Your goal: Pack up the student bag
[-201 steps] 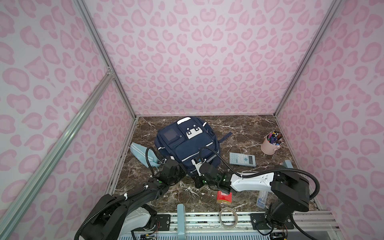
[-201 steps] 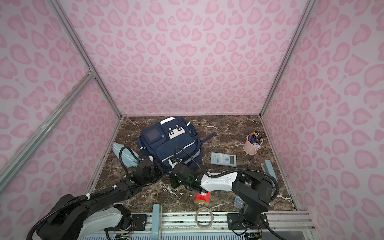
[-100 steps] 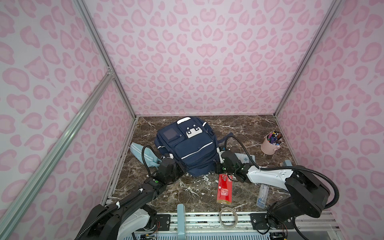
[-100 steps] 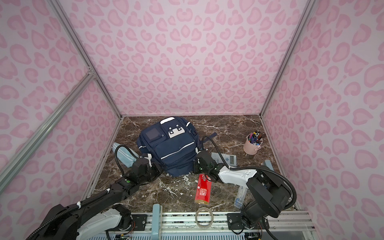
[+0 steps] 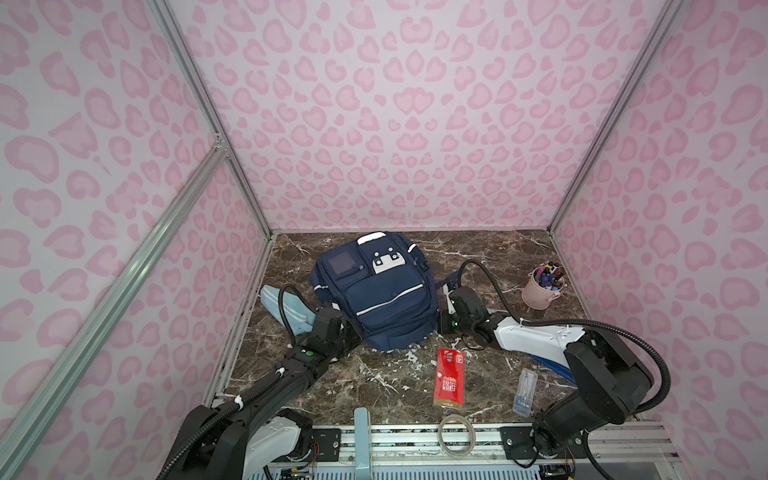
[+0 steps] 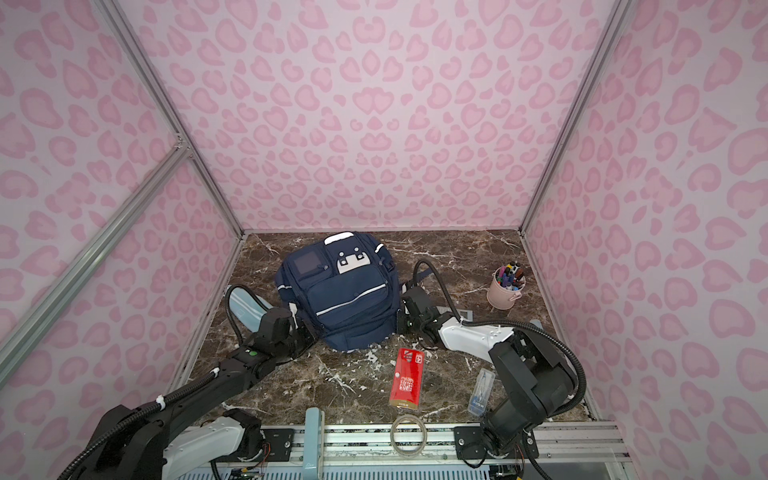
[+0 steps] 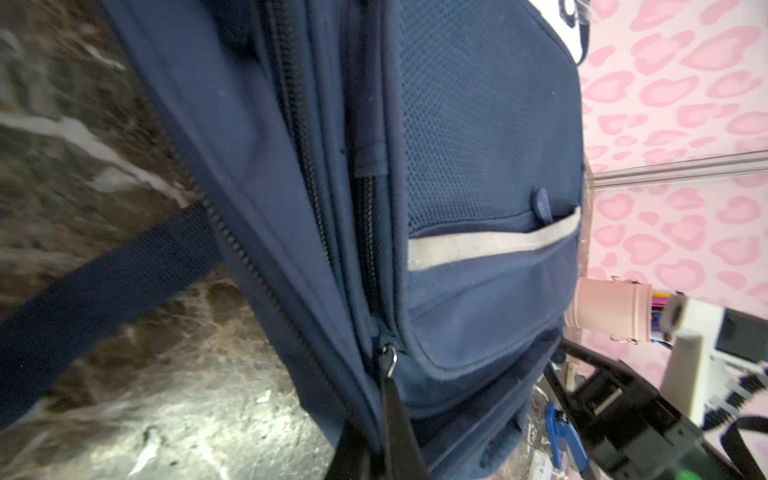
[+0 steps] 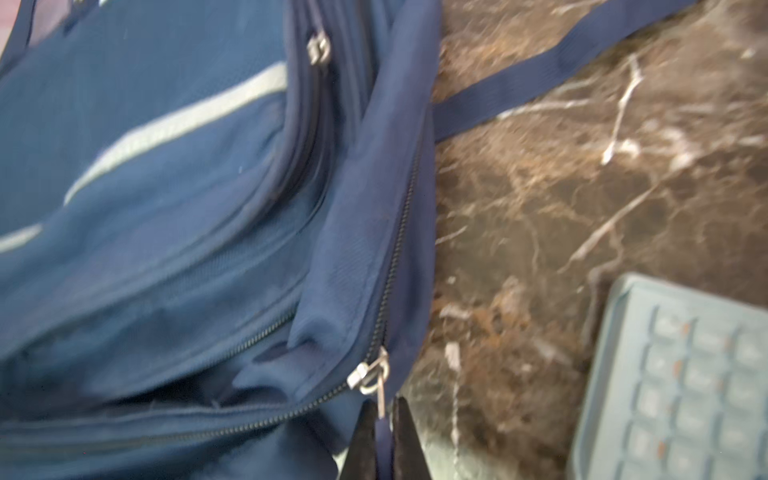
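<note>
The student bag [image 5: 382, 291] [image 6: 345, 299] lies flat on the marble floor, navy with white stripes, in both top views. My left gripper [image 5: 357, 334] [image 6: 309, 328] presses against its lower left side. In the left wrist view the left gripper [image 7: 376, 415] is shut, with a zipper ring [image 7: 388, 359] right at the fingertips. My right gripper [image 5: 438, 328] [image 6: 399, 326] sits at the bag's lower right side. In the right wrist view the right gripper [image 8: 384, 415] is shut on the blue pull tab of a zipper slider [image 8: 370, 376]. The zipper behind the slider gapes open.
A red packet [image 5: 449, 378] lies in front of the bag. A pink cup of pens [image 5: 540, 289] stands at the right, a light-blue pouch [image 5: 282, 309] at the left. A calculator [image 8: 681, 382] lies beside my right gripper. A clear case [image 5: 524, 392] and a tape roll [image 5: 457, 434] are near the front edge.
My right gripper has swept from the bag's front middle round to its right side with the zipper pull. The left gripper shifted slightly left along the bag's edge.
</note>
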Robot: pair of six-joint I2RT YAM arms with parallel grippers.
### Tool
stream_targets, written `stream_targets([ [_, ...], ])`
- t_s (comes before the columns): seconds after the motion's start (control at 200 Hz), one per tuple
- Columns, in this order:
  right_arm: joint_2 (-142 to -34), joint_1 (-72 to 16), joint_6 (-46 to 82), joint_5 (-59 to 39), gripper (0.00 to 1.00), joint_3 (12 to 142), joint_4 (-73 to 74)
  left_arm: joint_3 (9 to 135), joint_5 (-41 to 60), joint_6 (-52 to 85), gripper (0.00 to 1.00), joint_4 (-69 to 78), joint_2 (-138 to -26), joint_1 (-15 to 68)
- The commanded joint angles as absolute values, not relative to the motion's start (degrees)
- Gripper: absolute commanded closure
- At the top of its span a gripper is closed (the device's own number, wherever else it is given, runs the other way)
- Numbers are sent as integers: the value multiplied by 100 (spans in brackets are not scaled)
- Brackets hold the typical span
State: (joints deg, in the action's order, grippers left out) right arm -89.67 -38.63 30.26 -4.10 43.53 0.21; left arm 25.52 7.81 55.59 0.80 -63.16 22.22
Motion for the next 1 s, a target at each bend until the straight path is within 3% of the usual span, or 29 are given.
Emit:
stream_targets([
  [0.0,-8857,-4535,3058,-145,100,4211,-471,2949,17,4933,85,-181,-6363,2091],
  [0.135,-8988,-5499,3349,-88,100,4421,-259,3402,38,4597,68,-472,-6553,1589],
  [0.22,-9305,-5710,3410,-262,100,4813,-26,3694,-186,4329,33,-957,-6523,1462],
  [0.295,-9619,-5779,3413,-276,100,5253,-6,3772,-379,4218,14,-1359,-6232,1473],
  [0.33,-9763,-5814,3413,-297,100,5411,68,3744,-331,4218,11,-1512,-6030,1487],
  [0.455,-10158,-5905,3595,-606,100,5600,832,3309,132,4724,16,-1807,-5168,1820],
  [0.61,-10227,-6045,3649,-533,100,5504,1253,1902,1483,6410,23,-4,-4661,2186],
  [0.9,-10112,-6287,3318,-833,100,5313,1591,2048,583,6657,22,634,-5746,2919],
  [0.945,-10095,-6293,3258,-877,100,5303,1590,2245,433,6477,28,442,-6055,3010],
  [0.995,-10035,-6293,3219,-856,100,5267,1570,2441,579,6275,44,353,-6424,3023],
])
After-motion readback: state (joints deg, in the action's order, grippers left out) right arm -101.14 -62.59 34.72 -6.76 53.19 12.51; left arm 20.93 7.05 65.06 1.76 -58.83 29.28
